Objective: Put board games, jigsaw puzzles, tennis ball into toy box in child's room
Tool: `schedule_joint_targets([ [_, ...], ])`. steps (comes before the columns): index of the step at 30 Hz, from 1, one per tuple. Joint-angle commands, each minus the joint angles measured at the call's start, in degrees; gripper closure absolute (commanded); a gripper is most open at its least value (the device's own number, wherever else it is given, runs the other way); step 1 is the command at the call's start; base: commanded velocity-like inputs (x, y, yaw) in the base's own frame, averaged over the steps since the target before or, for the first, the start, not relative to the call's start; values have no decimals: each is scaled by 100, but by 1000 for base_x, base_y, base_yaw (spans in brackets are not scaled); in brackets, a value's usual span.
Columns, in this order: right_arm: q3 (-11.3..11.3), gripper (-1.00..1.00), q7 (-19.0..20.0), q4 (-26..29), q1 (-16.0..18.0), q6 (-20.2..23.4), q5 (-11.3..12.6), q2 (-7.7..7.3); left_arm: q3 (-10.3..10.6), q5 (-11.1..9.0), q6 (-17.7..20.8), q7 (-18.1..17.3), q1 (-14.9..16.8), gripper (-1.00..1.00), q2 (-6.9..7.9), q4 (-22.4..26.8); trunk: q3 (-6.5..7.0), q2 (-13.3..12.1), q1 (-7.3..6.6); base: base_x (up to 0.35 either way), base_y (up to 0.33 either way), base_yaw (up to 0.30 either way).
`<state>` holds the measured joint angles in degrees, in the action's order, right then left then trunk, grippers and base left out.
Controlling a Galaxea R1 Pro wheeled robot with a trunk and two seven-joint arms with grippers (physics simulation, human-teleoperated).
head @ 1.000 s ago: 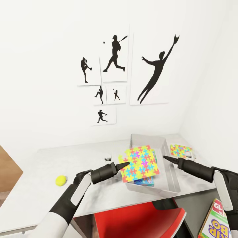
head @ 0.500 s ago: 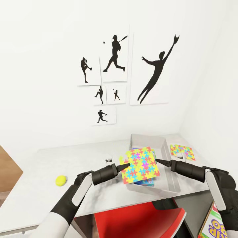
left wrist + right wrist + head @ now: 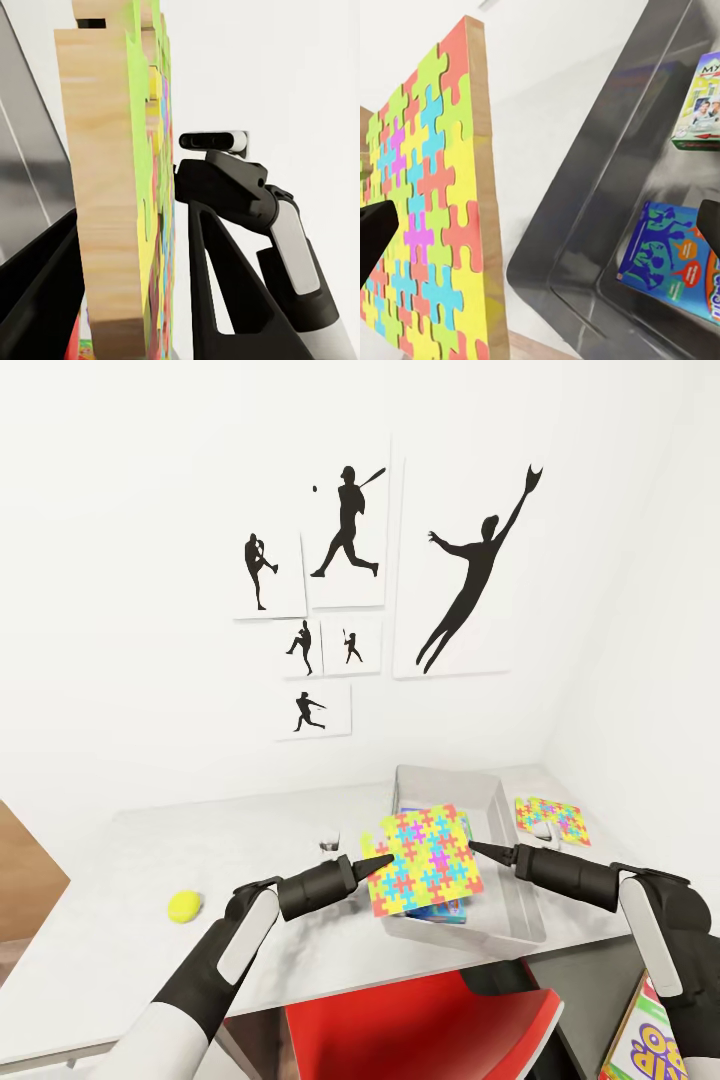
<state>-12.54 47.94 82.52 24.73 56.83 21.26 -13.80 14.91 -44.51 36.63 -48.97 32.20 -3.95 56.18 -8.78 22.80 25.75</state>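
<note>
The left pincer (image 3: 378, 862) pinches a jigsaw puzzle (image 3: 424, 858) by its near-left edge and holds it tilted in the air above the near-left part of the toy box (image 3: 522, 880), which sits on the worktop (image 3: 130, 880) toward its far-right corner. In the left wrist view the puzzle (image 3: 120, 187) stands edge-on between the dark fingers, its plain wood-coloured side and bright patterned face both showing, with the right arm's black and grey wrist just behind it. The right pincer (image 3: 470, 847) points at the puzzle's right edge from the other side, its tip touching or just beside that edge; whether its fingers are spread or pressed together I cannot tell from the head view, though in the right wrist view two dark fingertips (image 3: 376, 232) sit wide apart at the picture's sides with the patterned face (image 3: 427, 217) between them and the tray. Inside the toy box lie a blue board game (image 3: 679, 259) and a green-edged board game (image 3: 701, 97), both flat on the grey floor of the tray (image 3: 585, 217). The second jigsaw puzzle (image 3: 548, 818) lies flat on the worktop just right of the toy box, near the right edge. The tennis ball (image 3: 184, 905) rests on the worktop well apart to the left, toward the near edge. A printed yellow, green and red box (image 3: 655, 1040) shows below the worktop's right end, beside the right arm, and a red chair (image 3: 420, 1025) stands under the near edge.
</note>
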Motion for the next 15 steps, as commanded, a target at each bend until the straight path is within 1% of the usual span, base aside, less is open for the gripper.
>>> schedule_joint_targets([
  [1,-3,-100,30,1,6,22,-17,0,3,-36,37,2,5,100,0,-1,-12,12,3,0,0,0],
  [6,50,-100,31,1,6,22,-17,4,3,-39,37,-7,5,100,0,3,-12,12,3,0,0,0],
  [8,138,-100,31,-2,6,22,-17,6,3,-41,37,-10,5,100,0,8,-12,12,3,0,0,0],
  [11,373,-100,34,-5,6,22,-17,7,3,-44,37,-13,5,100,0,12,-12,12,3,0,0,0],
  [14,646,-100,37,-7,6,22,-14,8,3,-46,37,-17,5,100,0,14,-12,12,3,0,0,0],
  [15,773,-100,38,-9,6,22,-2,10,3,-47,37,-20,5,100,3,15,-12,12,3,0,0,0],
])
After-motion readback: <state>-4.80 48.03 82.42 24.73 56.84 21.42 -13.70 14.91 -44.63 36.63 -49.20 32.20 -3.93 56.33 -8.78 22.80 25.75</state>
